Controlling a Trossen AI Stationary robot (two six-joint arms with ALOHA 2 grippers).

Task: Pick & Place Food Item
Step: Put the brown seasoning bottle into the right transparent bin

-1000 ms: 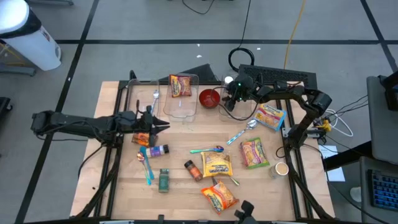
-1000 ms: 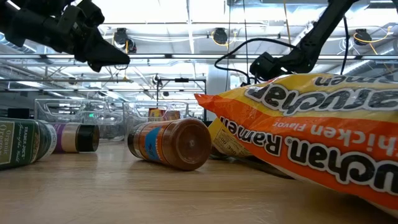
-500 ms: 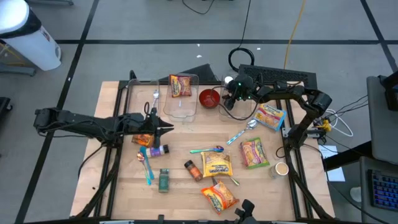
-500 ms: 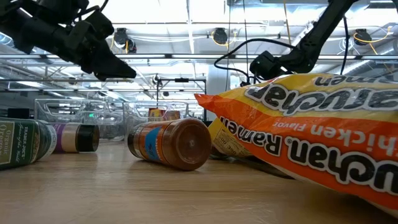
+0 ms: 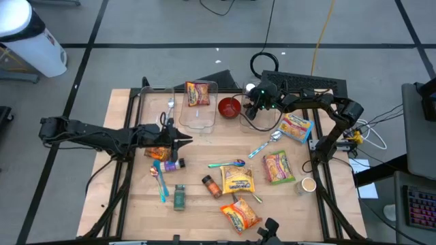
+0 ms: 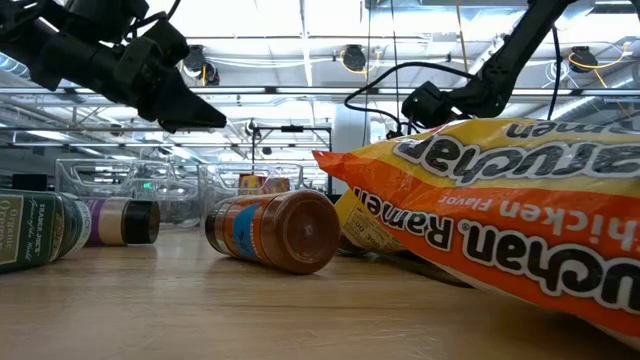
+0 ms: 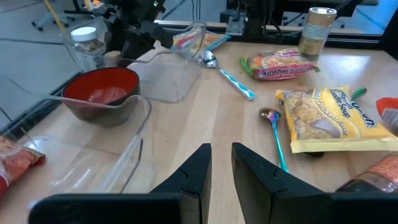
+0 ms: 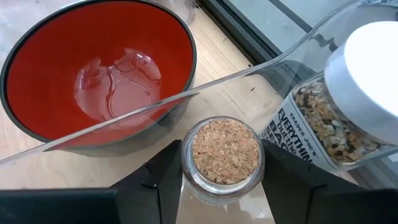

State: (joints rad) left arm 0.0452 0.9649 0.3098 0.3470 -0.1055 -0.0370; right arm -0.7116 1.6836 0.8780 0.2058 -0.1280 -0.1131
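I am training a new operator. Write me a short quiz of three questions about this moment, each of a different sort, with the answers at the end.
1. True or false: the red bowl lies upside down on the table.
2. What sits between the fingers of the right hand?
A. a spoon
B. a small cork-topped jar
C. a noodle packet
3. Fill in the word: the left hand hangs above the table, its fingers slightly apart, holding ____.

Key: 1 false, the bowl stands upright; 2 B; 3 nothing.
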